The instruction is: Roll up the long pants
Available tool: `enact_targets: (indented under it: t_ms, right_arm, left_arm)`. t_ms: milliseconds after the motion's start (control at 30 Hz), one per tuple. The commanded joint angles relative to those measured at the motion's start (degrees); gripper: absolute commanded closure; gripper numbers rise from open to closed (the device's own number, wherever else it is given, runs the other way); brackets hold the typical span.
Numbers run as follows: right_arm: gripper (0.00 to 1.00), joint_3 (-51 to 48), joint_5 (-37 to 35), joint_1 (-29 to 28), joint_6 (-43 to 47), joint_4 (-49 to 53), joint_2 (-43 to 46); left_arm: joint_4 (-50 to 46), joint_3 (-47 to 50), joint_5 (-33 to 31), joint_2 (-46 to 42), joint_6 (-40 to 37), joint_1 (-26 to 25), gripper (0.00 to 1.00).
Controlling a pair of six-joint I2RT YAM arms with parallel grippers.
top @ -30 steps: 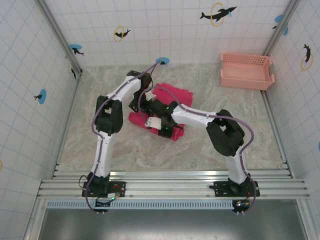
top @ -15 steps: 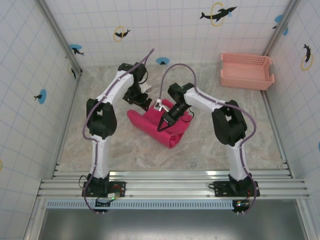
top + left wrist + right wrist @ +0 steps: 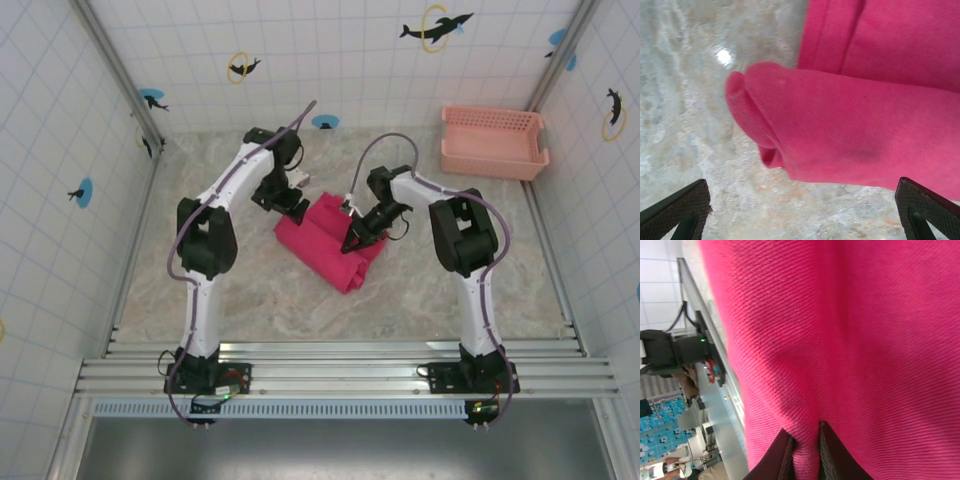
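Marbled worktop (image 3: 250,290) and tiled walls with dolphin stickers enclose the scene. At the right pincer (image 3: 350,243), the two dark fingers (image 3: 782,457) stand nearly together with a ridge of cloth nipped between them, so it is clamped on the long pants (image 3: 325,245). The left pincer (image 3: 290,203) hangs with its fingers wide apart just off the bundle's upper-left corner, holding nothing; its wrist view shows a rolled end of the cloth above the gap.

Compared with a second ago, the arms have pulled apart. The pants have gathered from a sprawl into a tighter block at the centre of the frame, shifted slightly right. The roll looks largely made and in need of tidying.

Both arms reach far forward. The left forearm bends right at the top of its reach, and the right forearm angles down-left onto the cloth. A pink latticed basket (image 3: 495,140) sits well apart at upper right.
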State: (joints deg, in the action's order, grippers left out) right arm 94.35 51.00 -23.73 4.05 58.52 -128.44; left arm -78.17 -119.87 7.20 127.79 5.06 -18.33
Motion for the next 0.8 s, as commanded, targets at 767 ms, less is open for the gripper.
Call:
enact_targets:
  t_ms: [767]
  right_arm:
    - [0.5, -15.42, -55.58, -24.92, -0.21, -7.92, 28.67]
  left_arm:
    - [0.49, -6.16, 5.37, 16.75, 5.14, -5.83, 0.03]
